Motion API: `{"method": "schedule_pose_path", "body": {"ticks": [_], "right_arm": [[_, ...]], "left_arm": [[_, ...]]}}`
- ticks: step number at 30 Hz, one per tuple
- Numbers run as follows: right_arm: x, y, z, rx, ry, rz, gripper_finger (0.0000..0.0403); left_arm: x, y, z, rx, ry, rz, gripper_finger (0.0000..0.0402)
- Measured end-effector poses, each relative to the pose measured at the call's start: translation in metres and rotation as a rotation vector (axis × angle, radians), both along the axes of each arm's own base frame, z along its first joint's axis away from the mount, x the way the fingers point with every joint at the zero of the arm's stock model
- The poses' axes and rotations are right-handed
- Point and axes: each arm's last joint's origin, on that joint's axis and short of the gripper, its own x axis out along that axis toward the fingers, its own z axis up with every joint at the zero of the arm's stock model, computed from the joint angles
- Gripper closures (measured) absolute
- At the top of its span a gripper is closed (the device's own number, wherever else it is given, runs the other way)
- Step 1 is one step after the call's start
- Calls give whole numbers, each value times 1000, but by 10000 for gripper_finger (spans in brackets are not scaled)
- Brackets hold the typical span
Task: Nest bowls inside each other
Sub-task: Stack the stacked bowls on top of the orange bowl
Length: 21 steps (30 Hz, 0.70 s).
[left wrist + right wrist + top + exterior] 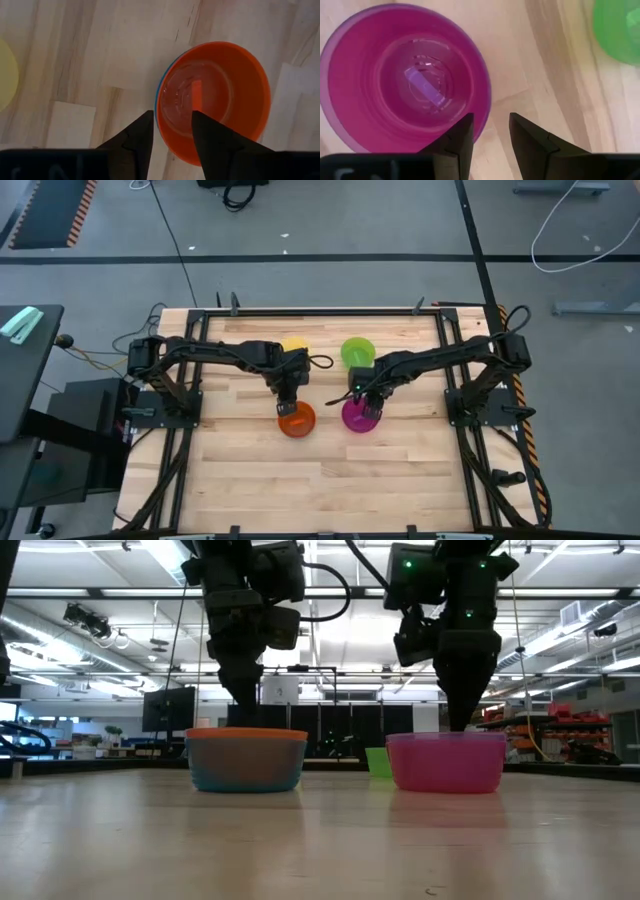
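Observation:
An orange bowl (296, 420) sits nested in a blue bowl (245, 772) near the table's middle. To its right, a magenta bowl (360, 416) sits on the table. A yellow bowl (294, 345) and a green bowl (357, 351) stand farther back. My left gripper (172, 125) is open above the orange bowl's far rim, one finger over the inside and one over the outside. My right gripper (491, 127) is open over the magenta bowl's rim in the same way.
The bowl stack and the magenta bowl stand on the wooden table top (320, 480), with bare wood toward the near edge. The green bowl (617, 30) lies close behind my right gripper, the yellow bowl (5, 75) close behind my left. Black frame rails (190, 430) run along both sides.

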Motion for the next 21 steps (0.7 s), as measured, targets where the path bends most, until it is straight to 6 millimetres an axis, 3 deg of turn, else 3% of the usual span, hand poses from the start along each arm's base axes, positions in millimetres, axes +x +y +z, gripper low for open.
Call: {"method": "schedule_pose_path", "body": {"ticks": [11,21], "right_arm": [[2,-3,-16,30,5,15,280],[-14,-14,-44,75,10,-24,289]], "left_arm": [[0,0,0,1,4,4,258],[-1,0,0,2,6,2,251]]}}
